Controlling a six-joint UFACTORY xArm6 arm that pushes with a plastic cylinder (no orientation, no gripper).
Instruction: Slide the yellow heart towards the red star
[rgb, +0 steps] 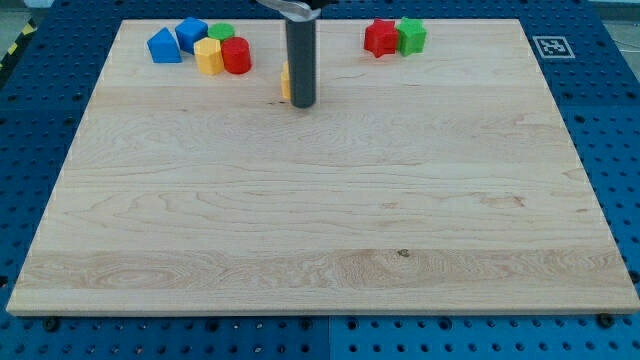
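My tip (303, 104) rests on the board in the upper middle of the view. A yellow block (286, 82), probably the yellow heart, is mostly hidden behind the rod; only a sliver shows at the rod's left side, touching it. The red star (380, 38) lies near the view's top, right of the rod, with a green block (411, 36) touching its right side.
A cluster sits at the view's top left: a blue triangle-like block (164, 46), a blue block (191, 33), a green block (221, 32), a yellow block (208, 56) and a red cylinder (236, 56). The wooden board (320, 230) lies on a blue perforated table.
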